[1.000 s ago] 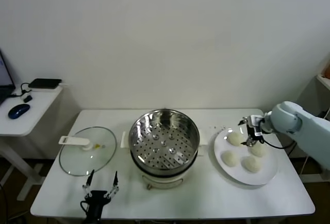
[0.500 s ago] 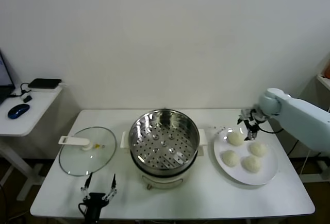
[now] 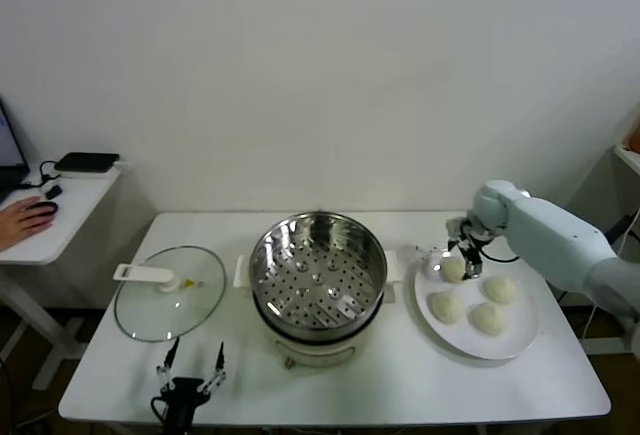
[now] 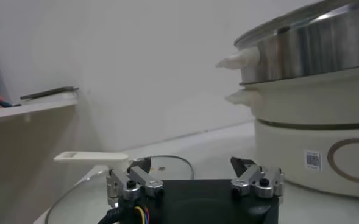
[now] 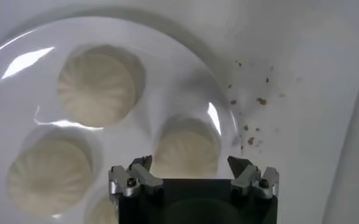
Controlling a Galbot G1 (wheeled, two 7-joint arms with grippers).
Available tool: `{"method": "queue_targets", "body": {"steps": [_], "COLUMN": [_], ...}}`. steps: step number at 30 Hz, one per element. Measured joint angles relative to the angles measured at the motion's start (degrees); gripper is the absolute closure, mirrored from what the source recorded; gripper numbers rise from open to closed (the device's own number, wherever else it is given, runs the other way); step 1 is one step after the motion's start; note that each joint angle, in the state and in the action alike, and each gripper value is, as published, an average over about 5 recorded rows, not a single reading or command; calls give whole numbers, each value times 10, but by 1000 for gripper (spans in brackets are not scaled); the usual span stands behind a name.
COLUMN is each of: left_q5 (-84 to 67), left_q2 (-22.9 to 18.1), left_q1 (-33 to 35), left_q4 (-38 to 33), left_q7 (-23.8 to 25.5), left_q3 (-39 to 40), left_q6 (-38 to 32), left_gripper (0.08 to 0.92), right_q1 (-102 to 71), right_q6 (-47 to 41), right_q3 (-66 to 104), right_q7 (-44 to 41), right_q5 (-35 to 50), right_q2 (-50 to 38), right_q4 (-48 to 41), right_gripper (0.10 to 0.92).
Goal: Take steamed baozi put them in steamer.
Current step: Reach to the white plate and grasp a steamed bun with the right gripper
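Four cream-white baozi lie on a white plate (image 3: 517,333) at the table's right: one far left (image 3: 453,269), one far right (image 3: 500,289), two nearer (image 3: 446,307) (image 3: 488,318). The steel steamer (image 3: 318,275) stands mid-table with its perforated tray bare. My right gripper (image 3: 463,247) is open just above the far-left baozi. In the right wrist view that baozi (image 5: 187,152) sits between the spread fingers of the gripper (image 5: 190,165). My left gripper (image 3: 190,367) is open and empty at the table's front left, and also shows in the left wrist view (image 4: 190,164).
A glass lid (image 3: 160,297) with a white handle lies left of the steamer. Brown crumbs (image 5: 252,115) dot the table beside the plate. A side desk at far left has a person's hand (image 3: 25,220) on it. The steamer's wall (image 4: 313,115) stands close to my left gripper.
My right arm has swung left along the plate's far side, and its gripper now sits over the far-left baozi. A hand has come onto the side desk. The left gripper barely moved.
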Motion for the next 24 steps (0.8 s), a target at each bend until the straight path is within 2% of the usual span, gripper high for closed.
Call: {"method": "queue_targets", "body": {"steps": [5,10,13,19,24], "left_q5": [5,10,11,13,13], "left_q2": [0,-1,-2,-3,-2], "left_q1": [1,2,2,2,5], "left_q4": [1,4,4,2,-2], "left_q7": [0,0,0,0,-1], "left_q3": [-2,-4,-5,-5,-9], "left_q6": [-1,-1,-2,-1,-2], "left_gripper": [177,177,177,177,177], "right_q1": [-5,-8,-9,2,48], "right_q6": [-6,-10,-13,-22,-24], "right_q3": [4,8,8,-4,-49], "right_q7": [0,0,1,1,1], "right_q5": [-5,-8,-9,4,44], "right_q2": [9,15,15,7,-17], "right_q4": [-13,-22,-23,-7,42], "right_gripper": [213,308,336,338,338]}}
